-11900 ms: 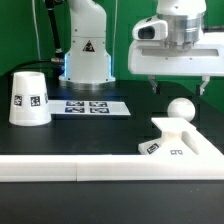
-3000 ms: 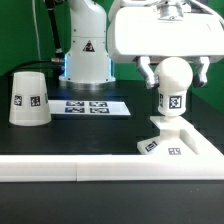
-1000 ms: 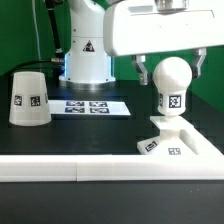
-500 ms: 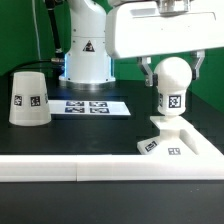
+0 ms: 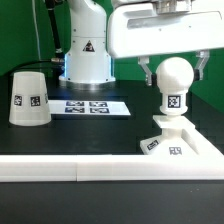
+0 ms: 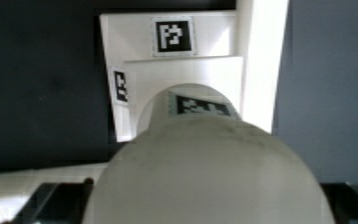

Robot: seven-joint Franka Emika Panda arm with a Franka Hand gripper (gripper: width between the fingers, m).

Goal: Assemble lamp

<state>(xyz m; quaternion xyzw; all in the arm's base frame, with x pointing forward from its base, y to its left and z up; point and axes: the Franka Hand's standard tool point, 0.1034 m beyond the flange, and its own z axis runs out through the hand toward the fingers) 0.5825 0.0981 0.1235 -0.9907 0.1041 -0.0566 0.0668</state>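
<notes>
The white bulb (image 5: 174, 83) hangs upright with its tagged neck down, held between my gripper's (image 5: 174, 76) two fingers. It stands on the raised part of the white lamp base (image 5: 178, 142) at the exterior view's right. In the wrist view the bulb (image 6: 202, 170) fills the foreground between the fingertips, with the base (image 6: 190, 60) and its markers below it. The white shade (image 5: 29, 98) stands mouth down on the table at the exterior view's left.
The marker board (image 5: 90, 106) lies in front of the white robot column (image 5: 87, 45). A white rail (image 5: 70, 171) runs along the table's front edge.
Over the last second the bulb in my gripper has shifted slightly to the exterior view's right on the base. Long before, the bulb lay on the table and my gripper was empty.
</notes>
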